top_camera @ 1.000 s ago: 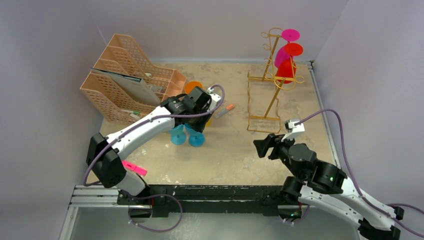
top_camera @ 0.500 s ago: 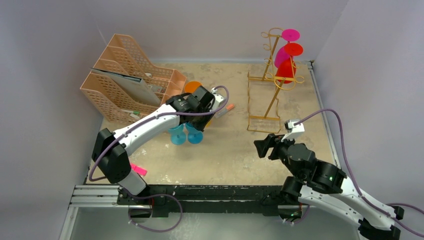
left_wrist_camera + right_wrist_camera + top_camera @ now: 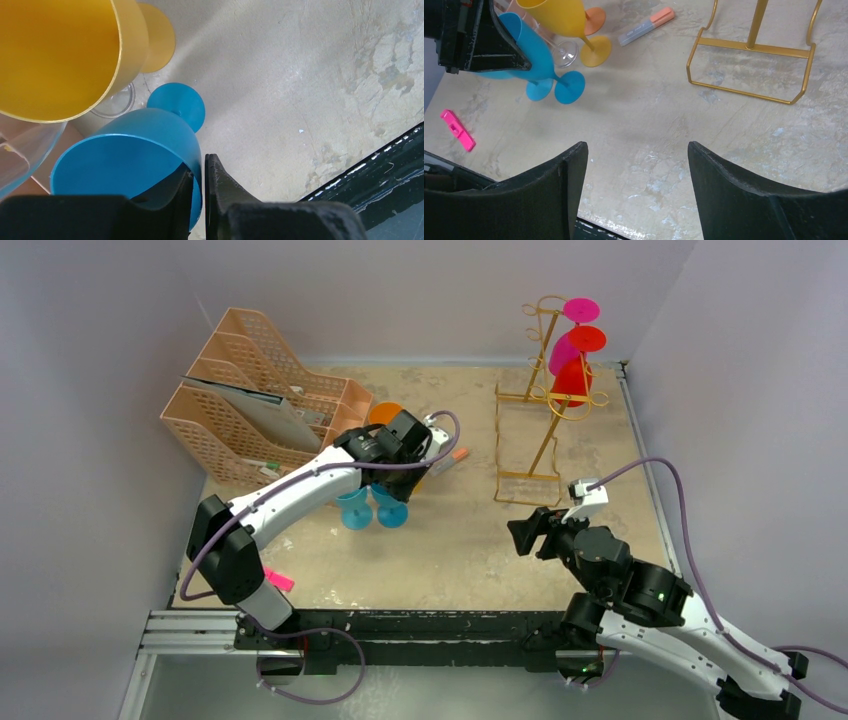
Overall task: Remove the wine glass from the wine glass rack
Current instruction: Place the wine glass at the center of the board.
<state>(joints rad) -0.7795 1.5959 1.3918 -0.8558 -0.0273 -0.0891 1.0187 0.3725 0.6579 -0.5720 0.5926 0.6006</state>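
The gold wire wine glass rack point(image 3: 545, 405) stands at the back right; its base also shows in the right wrist view point(image 3: 749, 65). A magenta wine glass point(image 3: 572, 342) and a red wine glass point(image 3: 572, 378) hang upside down on it. My left gripper point(image 3: 392, 480) is at the table's middle left, a short way from the rack. In the left wrist view it point(image 3: 198, 167) is shut on the rim of a blue wine glass point(image 3: 125, 160), whose foot is on or just above the table. My right gripper point(image 3: 518, 533) is open and empty point(image 3: 637, 150), in front of the rack's base.
A second blue glass point(image 3: 353, 510), a yellow glass point(image 3: 60, 55), a clear glass point(image 3: 115, 102) and an orange glass point(image 3: 385, 412) cluster by the left gripper. A peach lattice file organiser point(image 3: 250, 390) stands at the back left. A marker point(image 3: 646, 25) and a pink object point(image 3: 457, 130) lie on the table.
My left arm has shifted slightly toward the far right with the blue glass in its grip. The right arm has not moved.
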